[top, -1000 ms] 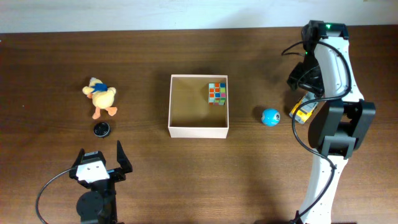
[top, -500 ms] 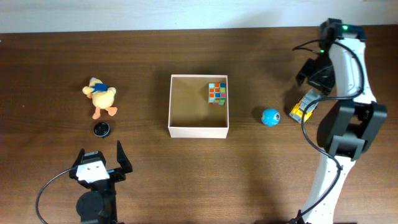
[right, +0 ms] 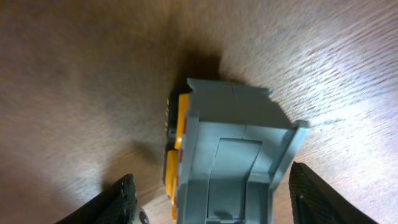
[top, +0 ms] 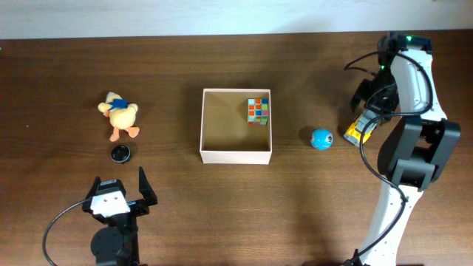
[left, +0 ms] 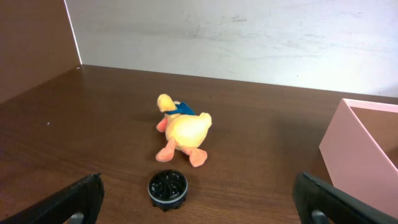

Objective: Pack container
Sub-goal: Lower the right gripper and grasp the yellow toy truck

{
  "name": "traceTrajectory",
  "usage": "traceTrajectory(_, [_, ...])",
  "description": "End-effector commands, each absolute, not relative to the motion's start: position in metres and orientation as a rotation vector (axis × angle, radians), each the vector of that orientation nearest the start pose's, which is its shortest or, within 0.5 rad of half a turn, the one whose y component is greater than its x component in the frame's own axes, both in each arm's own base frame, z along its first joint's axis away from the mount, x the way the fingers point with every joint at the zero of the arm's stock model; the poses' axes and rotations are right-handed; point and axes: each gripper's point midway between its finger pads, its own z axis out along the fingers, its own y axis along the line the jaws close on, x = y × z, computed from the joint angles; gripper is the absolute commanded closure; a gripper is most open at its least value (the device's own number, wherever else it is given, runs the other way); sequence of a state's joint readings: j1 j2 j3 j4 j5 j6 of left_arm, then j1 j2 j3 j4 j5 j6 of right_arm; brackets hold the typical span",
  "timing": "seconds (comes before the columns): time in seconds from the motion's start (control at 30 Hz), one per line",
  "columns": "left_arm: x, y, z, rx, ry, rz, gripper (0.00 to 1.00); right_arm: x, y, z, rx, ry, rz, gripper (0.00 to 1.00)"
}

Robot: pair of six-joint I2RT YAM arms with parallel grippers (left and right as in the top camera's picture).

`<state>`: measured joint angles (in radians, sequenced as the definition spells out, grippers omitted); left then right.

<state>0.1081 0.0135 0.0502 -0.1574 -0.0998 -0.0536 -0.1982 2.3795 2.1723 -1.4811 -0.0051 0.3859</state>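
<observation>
Between the fingers of my right pincer (right: 211, 190), at the bottom of the wrist frame, lies a blocky toy vehicle (right: 230, 155). It is hard grey plastic with stepped edges, and a yellow body with a dark ribbed strip shows along its left side. The fingers stand wide apart, one in each lower corner, and neither touches the toy. The toy's lower end is cut off by the frame edge. The wood around it is blurred, so the grain reads clearly only at upper right.

At the bottom of the left wrist frame, my left pincer (left: 199, 199) is also spread wide with nothing in it, and only the dark finger ends show. Nearest them, at lower centre, sits a small black round disc (left: 167, 188) with a ribbed top. Just behind the disc lies a plush duck (left: 185, 132), soft yellow with orange feet and a blue neckband. Its face is turned away. At the right edge, one matte cardboard wall of the container (left: 356, 152) shows, cropped by the frame. A pale scuffed wall (left: 249, 37) closes the background.

From overhead, the container (top: 236, 156) sits at centre frame on the dark wood table (top: 185, 214). It is square and shallow, with pale walls and a tan floor. A multicoloured cube (top: 258, 111) rests in its upper right corner. A glossy blue ball (top: 321, 138) lies to the right of the container, and beyond the ball the toy vehicle is half covered by my right arm.
</observation>
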Motion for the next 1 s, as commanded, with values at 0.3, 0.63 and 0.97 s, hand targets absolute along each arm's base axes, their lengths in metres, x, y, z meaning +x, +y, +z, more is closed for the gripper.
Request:
traceTrajectory(0.3, [0.239, 0.041, 0.156, -0.213, 1.673, 0.105, 0.01, 0.427, -0.074, 0.061, 0.868, 3.133, 0.009, 0.5])
traceTrajectory(0.63, [0.239, 0.041, 0.156, -0.213, 1.673, 0.105, 0.01, 0.427, -0.073, 0.061, 0.865, 3.134, 0.009, 0.62])
traceTrajectory(0.97, [0.239, 0.041, 0.156, -0.213, 1.673, 0.105, 0.01, 0.438, -0.075, 0.06, 0.765, 3.113, 0.019, 0.62])
